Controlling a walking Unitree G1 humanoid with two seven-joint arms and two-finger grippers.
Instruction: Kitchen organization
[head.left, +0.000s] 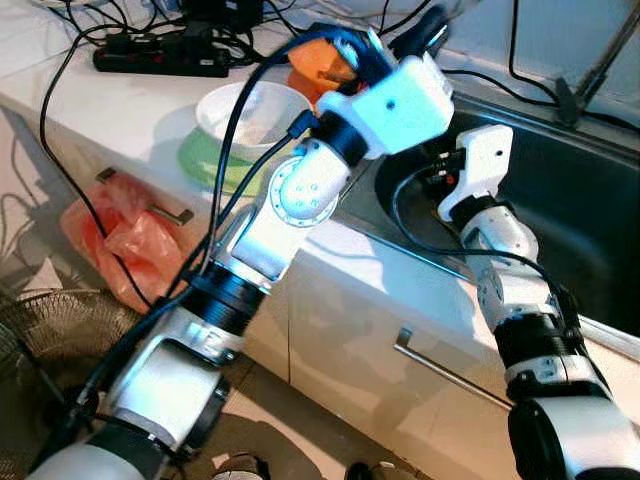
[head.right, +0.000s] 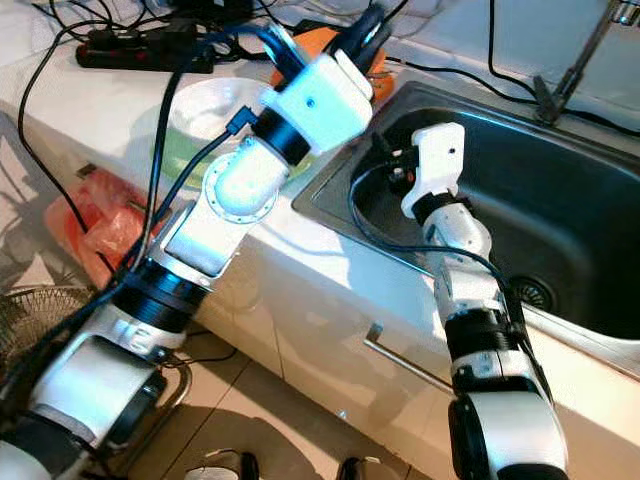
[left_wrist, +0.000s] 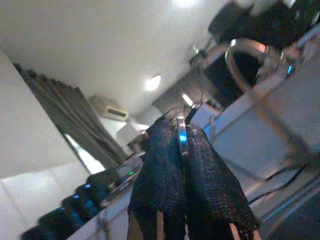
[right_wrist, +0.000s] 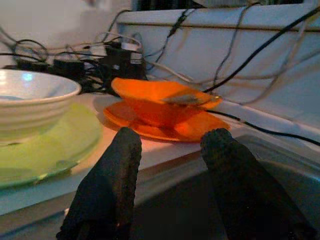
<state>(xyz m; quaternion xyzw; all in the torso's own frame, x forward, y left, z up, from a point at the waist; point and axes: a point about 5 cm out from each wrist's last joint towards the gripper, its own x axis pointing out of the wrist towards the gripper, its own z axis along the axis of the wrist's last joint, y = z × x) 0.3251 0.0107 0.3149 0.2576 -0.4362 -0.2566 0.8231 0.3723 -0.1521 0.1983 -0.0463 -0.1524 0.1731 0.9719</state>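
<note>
My left gripper (head.left: 422, 28) is raised above the counter's back edge, beside the orange bowl (head.left: 318, 66). In the left wrist view its fingers (left_wrist: 159, 165) are shut on a thin metal piece (left_wrist: 182, 134) that pokes out between the tips. My right gripper (right_wrist: 170, 145) hangs above the sink (head.left: 570, 200) near its left rim, open and holding nothing. It faces the orange bowl (right_wrist: 160, 94), which sits on an orange plate (right_wrist: 150, 127). A white bowl (head.left: 250, 112) rests on a green plate (head.left: 203, 160) to the left.
A black power strip (head.left: 160, 55) and tangled cables lie along the counter's back. A red plastic bag (head.left: 120, 232) hangs on the cabinet front below a handle. A drawer handle (head.left: 440, 370) sits under the sink. A wire fan guard (head.left: 50, 330) stands on the floor at left.
</note>
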